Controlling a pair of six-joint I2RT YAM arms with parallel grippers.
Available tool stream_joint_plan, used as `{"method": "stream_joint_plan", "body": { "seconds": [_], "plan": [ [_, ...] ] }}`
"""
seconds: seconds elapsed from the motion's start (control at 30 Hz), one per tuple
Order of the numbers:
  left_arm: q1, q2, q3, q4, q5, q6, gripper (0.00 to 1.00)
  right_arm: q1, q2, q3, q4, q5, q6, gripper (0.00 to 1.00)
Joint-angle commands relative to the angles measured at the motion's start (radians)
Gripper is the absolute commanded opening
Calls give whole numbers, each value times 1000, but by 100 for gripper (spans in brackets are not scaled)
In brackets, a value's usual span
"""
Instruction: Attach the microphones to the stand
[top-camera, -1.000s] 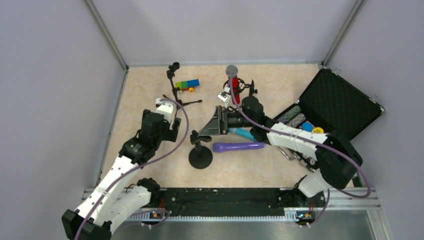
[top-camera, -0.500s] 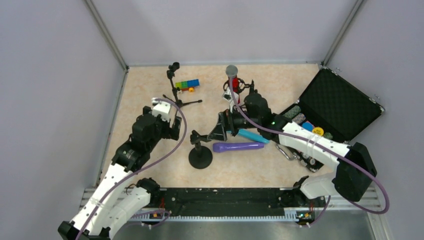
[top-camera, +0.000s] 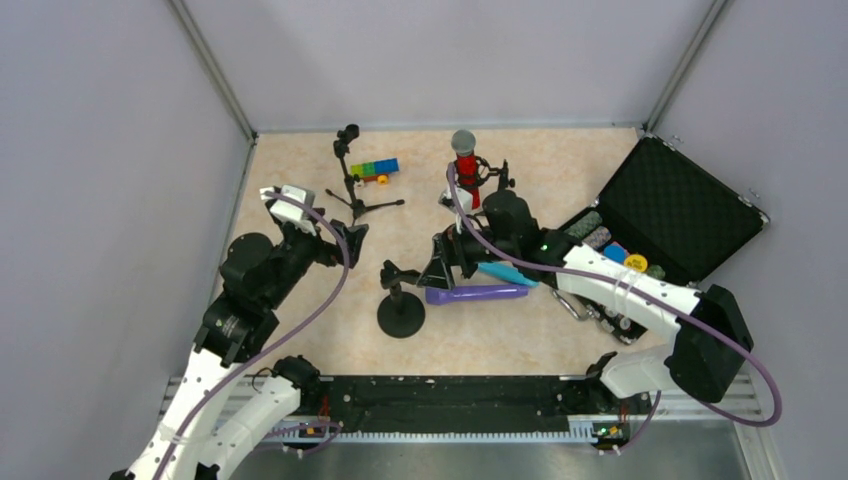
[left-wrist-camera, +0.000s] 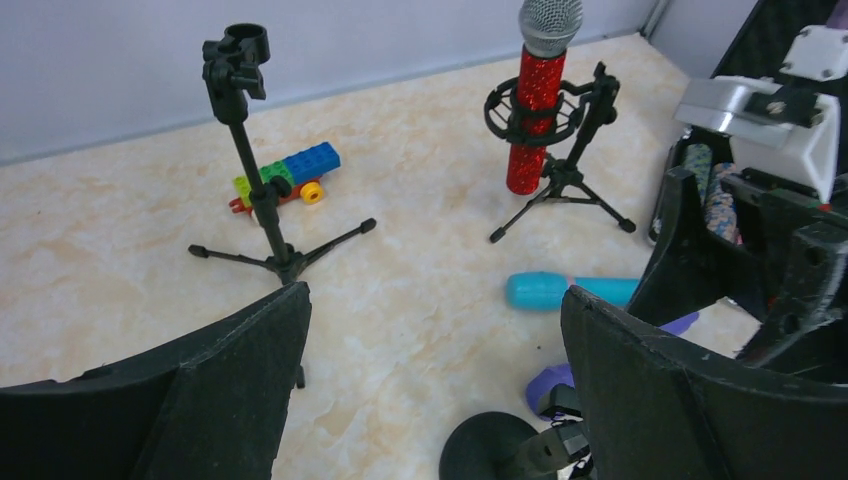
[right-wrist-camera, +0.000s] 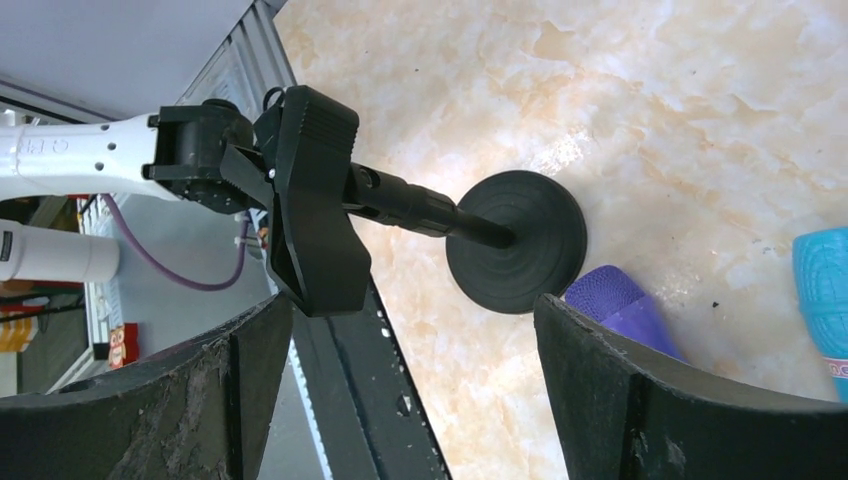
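Observation:
The glittery red microphone (top-camera: 465, 163) (left-wrist-camera: 530, 120) stands upright in the ring of a tripod stand (left-wrist-camera: 560, 175) at the back. On the table lie the purple microphone (top-camera: 478, 293) (right-wrist-camera: 620, 305) and, just behind it, the light-blue microphone (top-camera: 505, 272) (left-wrist-camera: 560, 290). A round-base stand (top-camera: 401, 312) (right-wrist-camera: 515, 240) with an empty clip sits by the purple head. Another tripod stand (top-camera: 350, 180) (left-wrist-camera: 255, 170) is empty. My right gripper (top-camera: 440, 268) (right-wrist-camera: 410, 310) hangs open over the purple head, holding nothing. Off to the left, my left gripper (top-camera: 350, 235) (left-wrist-camera: 435, 300) is wide open and empty.
A small toy car of coloured bricks (top-camera: 375, 169) (left-wrist-camera: 290, 175) sits behind the empty tripod. An open black case (top-camera: 680, 200) with chips and small items lies at the right. A metal clip (top-camera: 572, 305) lies beside it. Grey walls close in three sides.
My left arm has risen. My right gripper has dropped toward the purple microphone's head, its jaws slightly narrower.

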Motion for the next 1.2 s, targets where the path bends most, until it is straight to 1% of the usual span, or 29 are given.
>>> {"method": "stream_joint_plan", "body": {
  "seconds": [0.0,0.17,0.37,0.57,0.77,0.93,0.97,1.1,1.17],
  "plan": [
    [-1,-21,33,84,47,-58,99,10,-3,49,12,25,-20,87],
    [-1,-31,27,90,41,-69,99,10,-13,14,5,102,-8,87],
    [-1,-31,24,84,31,-83,99,11,-22,-13,10,132,8,88],
    [-1,-45,19,85,27,-98,99,10,-65,-54,63,64,11,88],
    [0,-46,4,83,17,-128,99,9,-114,-104,82,49,6,88],
    [-1,-30,-15,72,-2,-185,99,10,-166,-161,81,74,14,89],
    [0,-22,-17,67,-27,-197,99,10,-176,-174,76,79,16,89],
    [-1,24,-13,11,-51,-249,99,10,-240,-237,63,111,21,89],
    [1,51,-18,-9,-53,-293,99,10,-285,-262,31,140,16,89]
  ]
}}
